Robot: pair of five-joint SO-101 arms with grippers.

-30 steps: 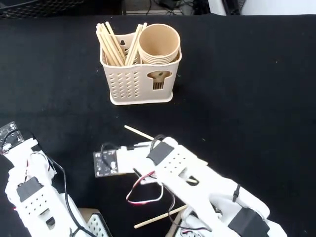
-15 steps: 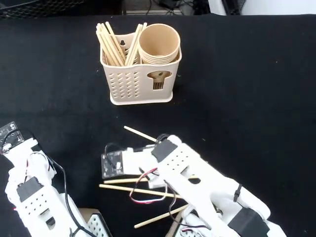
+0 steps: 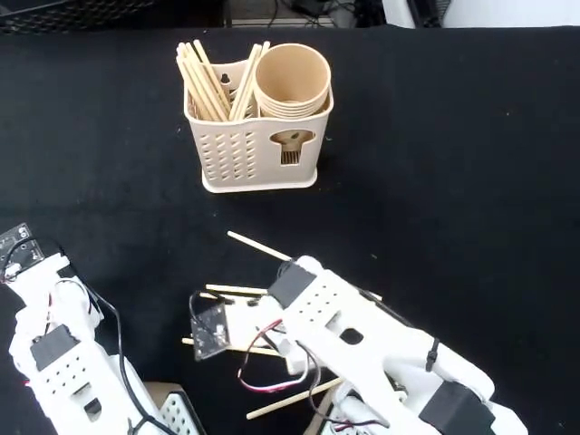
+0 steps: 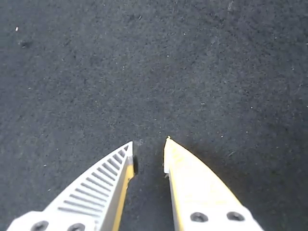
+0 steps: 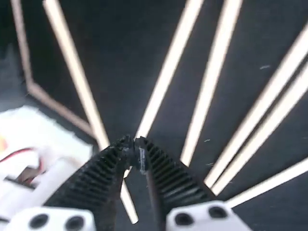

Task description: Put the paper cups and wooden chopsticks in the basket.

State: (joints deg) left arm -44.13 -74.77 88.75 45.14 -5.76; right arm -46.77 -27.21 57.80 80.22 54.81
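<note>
— What was the setting?

— We saw a black surface [image 3: 453, 181] with the basket [image 3: 258, 145] standing at its far side. The paper cups [image 3: 292, 80] sat nested in one compartment, and a bundle of chopsticks [image 3: 207, 82] leaned upright in the other.

— And the rest of the sticks?

— We found the loose chopsticks [image 3: 256, 245] scattered flat on the near half, well apart from the basket. The right arm [image 3: 362, 344] lay across them and hid their middle parts. Its small circuit board [image 3: 210, 331] and a red-and-white wire [image 3: 263, 362] also covered some.

— How did we find the grippers?

— The right gripper [image 5: 133, 147] had its tips pressed together low over the fanned sticks, one of which ran beneath them. We could not tell whether it was pinched. The left gripper [image 4: 148, 147] hung over bare cloth with a narrow gap between its tips, holding nothing. The left arm [image 3: 54, 353] was at the near corner, apart from everything else.
</note>
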